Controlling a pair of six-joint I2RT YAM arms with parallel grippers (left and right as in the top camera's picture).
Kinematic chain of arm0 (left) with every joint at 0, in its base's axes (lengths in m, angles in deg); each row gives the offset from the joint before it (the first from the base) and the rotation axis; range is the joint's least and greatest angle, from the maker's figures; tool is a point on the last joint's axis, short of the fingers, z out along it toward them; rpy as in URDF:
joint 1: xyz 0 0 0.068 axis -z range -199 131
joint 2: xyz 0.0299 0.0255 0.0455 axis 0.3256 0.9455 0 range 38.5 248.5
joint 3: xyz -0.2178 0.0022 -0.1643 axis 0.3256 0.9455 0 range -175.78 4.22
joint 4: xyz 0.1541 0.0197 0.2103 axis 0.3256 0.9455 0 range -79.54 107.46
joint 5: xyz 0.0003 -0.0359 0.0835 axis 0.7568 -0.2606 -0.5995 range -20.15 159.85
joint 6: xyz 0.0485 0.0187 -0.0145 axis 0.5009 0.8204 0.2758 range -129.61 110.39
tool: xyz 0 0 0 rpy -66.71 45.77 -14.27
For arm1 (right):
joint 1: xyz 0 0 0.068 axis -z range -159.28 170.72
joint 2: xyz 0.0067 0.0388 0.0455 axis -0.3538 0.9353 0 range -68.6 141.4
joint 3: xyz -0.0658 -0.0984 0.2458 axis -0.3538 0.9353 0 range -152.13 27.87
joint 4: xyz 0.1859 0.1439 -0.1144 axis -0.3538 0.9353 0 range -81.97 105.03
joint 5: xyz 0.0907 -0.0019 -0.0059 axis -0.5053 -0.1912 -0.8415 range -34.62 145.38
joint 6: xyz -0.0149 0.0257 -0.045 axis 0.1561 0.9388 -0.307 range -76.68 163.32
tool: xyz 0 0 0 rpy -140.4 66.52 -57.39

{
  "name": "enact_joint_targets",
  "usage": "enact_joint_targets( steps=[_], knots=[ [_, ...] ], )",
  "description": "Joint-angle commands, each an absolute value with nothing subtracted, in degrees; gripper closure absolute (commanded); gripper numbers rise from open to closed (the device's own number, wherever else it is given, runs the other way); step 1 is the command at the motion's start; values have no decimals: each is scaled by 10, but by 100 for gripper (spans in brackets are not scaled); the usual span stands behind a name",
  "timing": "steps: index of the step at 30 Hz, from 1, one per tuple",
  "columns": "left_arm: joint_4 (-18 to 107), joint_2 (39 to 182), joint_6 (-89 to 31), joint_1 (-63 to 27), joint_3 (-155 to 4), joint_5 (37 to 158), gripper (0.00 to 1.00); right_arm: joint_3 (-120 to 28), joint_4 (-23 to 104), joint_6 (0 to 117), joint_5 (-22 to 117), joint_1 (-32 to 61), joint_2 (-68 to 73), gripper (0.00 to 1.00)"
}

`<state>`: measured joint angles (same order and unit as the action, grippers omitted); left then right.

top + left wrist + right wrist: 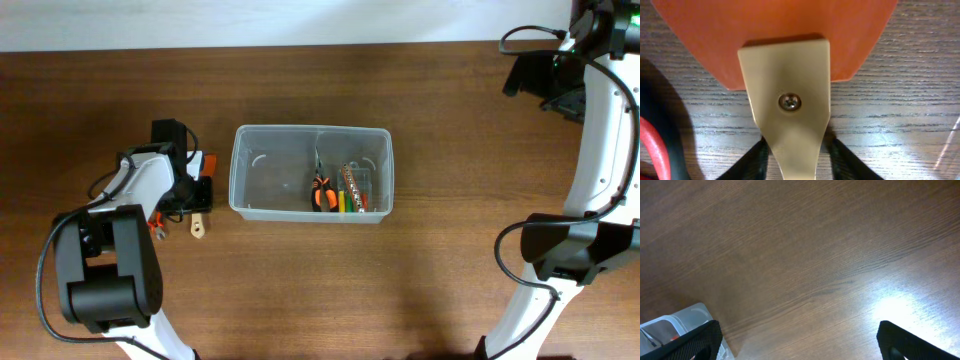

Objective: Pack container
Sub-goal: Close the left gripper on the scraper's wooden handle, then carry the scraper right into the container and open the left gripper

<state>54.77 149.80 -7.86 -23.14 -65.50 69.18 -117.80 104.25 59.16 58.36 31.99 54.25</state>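
Note:
The container [238, 170] is a clear rectangular tub in the middle of the table. It holds orange-handled pliers [321, 192] and a small clear case of coloured bits [357, 188]; one corner shows in the right wrist view [670, 325]. A scraper [785, 75] with an orange blade and a tan handle lies on the table left of the tub; its handle end shows from overhead [199, 228]. My left gripper [196, 192] is low over it, its fingers [797, 150] still closing on both sides of the handle. My right gripper [797, 340] is open and empty above bare wood at the far right [540, 78].
A red-handled tool [652, 145] lies just left of the scraper, by the left arm [157, 228]. The table's far edge runs along the top of the overhead view. The right arm's base [570, 250] stands at the right.

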Motion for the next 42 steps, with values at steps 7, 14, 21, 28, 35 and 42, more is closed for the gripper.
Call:
enact_joint_targets(
  steps=[7, 14, 21, 28, 35, 42],
  knots=[
    [544, 1532, -79, -231, -648, 705, 84, -1182, 1043, 590, 587, 320, 538, 1],
    [556, 1531, -79, -231, -670, 705, 98, -1182, 1043, 590, 587, 320, 538, 1],
    [620, 1511, -79, -232, -783, 678, 98, -1182, 1043, 590, 587, 320, 538, 1],
    [692, 1471, -78, -231, -931, 656, 98, -1182, 1043, 590, 587, 320, 538, 1],
    [713, 1435, 16, -215, -969, 752, 98, -1182, 1043, 590, 587, 320, 538, 1],
    [737, 1408, 208, -147, -969, 891, 98, -1182, 1043, 590, 587, 320, 538, 1]
  ],
)
